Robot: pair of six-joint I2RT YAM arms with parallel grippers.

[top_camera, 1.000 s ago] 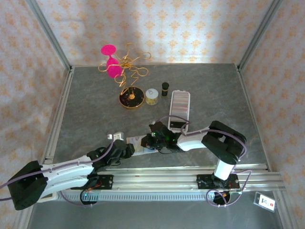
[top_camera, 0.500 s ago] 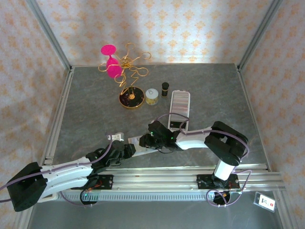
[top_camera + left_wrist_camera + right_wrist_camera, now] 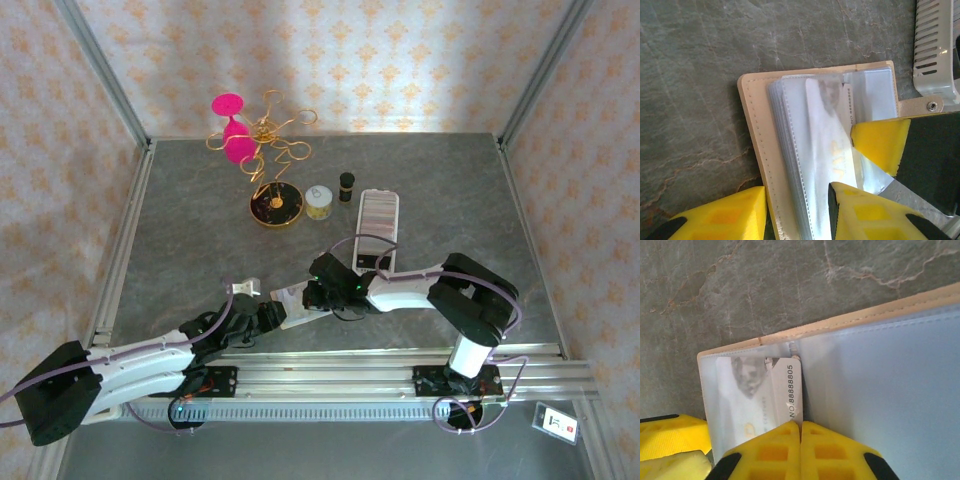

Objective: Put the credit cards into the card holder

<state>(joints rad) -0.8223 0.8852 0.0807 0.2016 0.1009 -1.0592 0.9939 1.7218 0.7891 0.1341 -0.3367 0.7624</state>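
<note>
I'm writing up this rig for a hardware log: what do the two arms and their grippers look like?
The left arm and right arm have white links, bulky black joints and thin purplish cables looping alongside. The left gripper and right gripper carry blocky yellow fingers with square waffle recesses and black patches near their bases.
</note>
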